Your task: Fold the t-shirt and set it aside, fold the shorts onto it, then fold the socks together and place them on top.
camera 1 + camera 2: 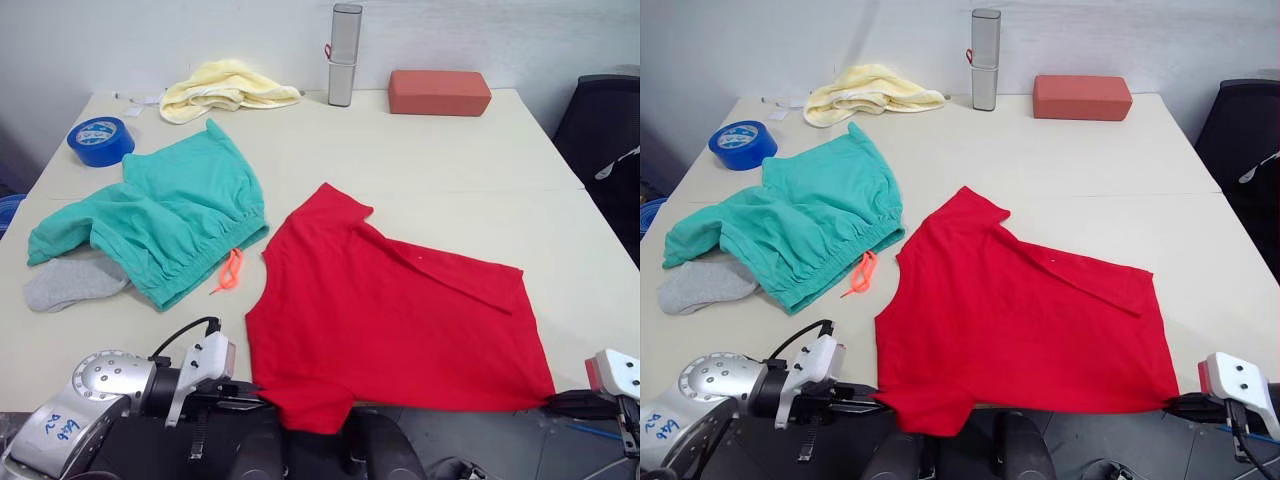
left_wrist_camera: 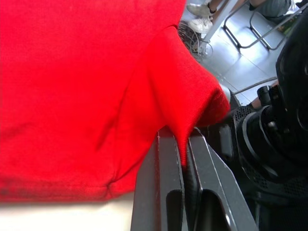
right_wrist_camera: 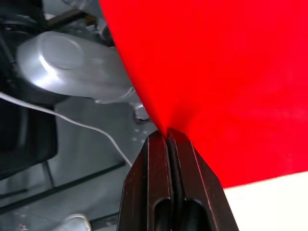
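Note:
The red t-shirt lies spread on the table, its near edge hanging over the front. My left gripper is shut on the shirt's near left corner, and my right gripper is shut on its near right corner. The teal shorts with an orange drawstring lie to the left. A grey sock pokes out from under the shorts' left side.
At the back of the cream table sit a pale yellow cloth, a blue tape roll, a tall metal canister and a red-brown block. A black chair stands at the right.

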